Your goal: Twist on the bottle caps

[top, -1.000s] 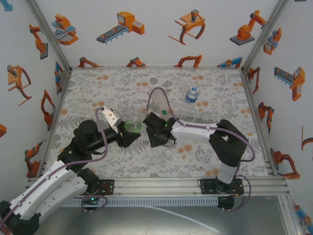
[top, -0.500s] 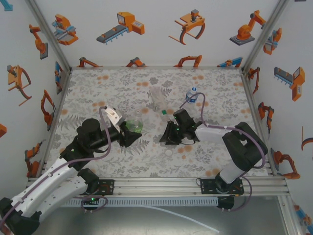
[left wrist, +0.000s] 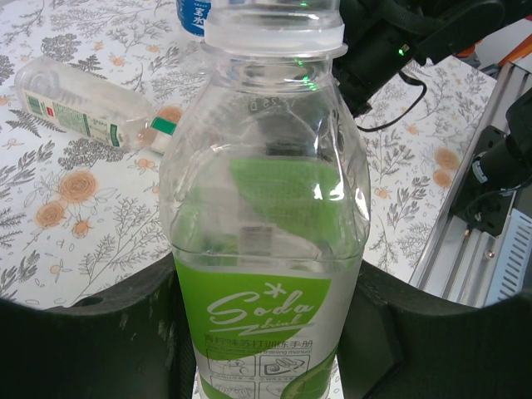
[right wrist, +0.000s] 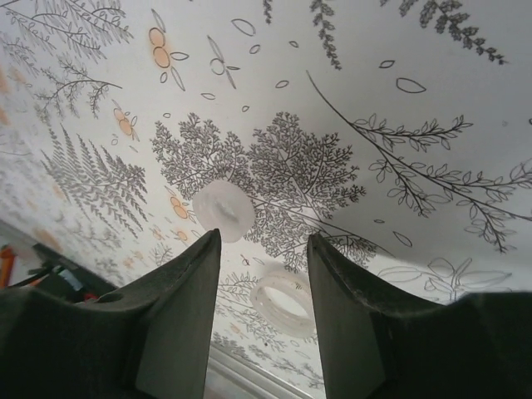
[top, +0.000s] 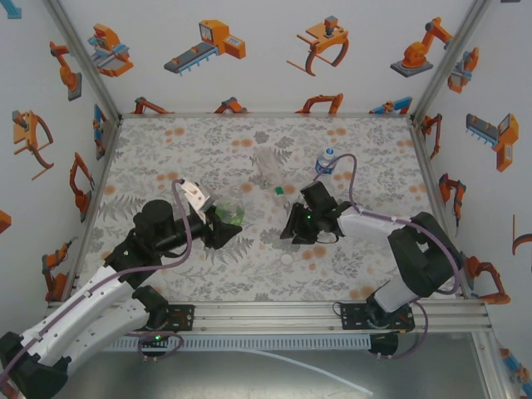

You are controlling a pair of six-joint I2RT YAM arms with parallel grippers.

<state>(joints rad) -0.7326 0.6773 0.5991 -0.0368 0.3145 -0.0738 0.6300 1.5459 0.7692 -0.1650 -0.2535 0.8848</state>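
Note:
My left gripper (left wrist: 266, 337) is shut on the green-tinted bottle (left wrist: 266, 216), which stands upright with a whitish collar at its top. In the top view that bottle (top: 232, 213) sits mid-table in the left gripper (top: 221, 228). My right gripper (right wrist: 264, 238) is open, hovering low over the table. An upturned whitish cap (right wrist: 283, 301) lies between its fingers, and a second white cap (right wrist: 223, 210) lies just beyond the left fingertip. From above, the right gripper (top: 292, 229) is right of the green bottle, with a white cap (top: 287, 259) nearby.
A colourless bottle (top: 268, 169) lies on its side behind the grippers, with a green cap (top: 278, 190) at its mouth. The blue-label bottle (top: 327, 160) stands upright at the back right. The aluminium rail (top: 274, 312) runs along the near edge.
My right gripper has pulled away from the green bottle to the right and now hovers over the caps. My left gripper has kept the bottle almost still.

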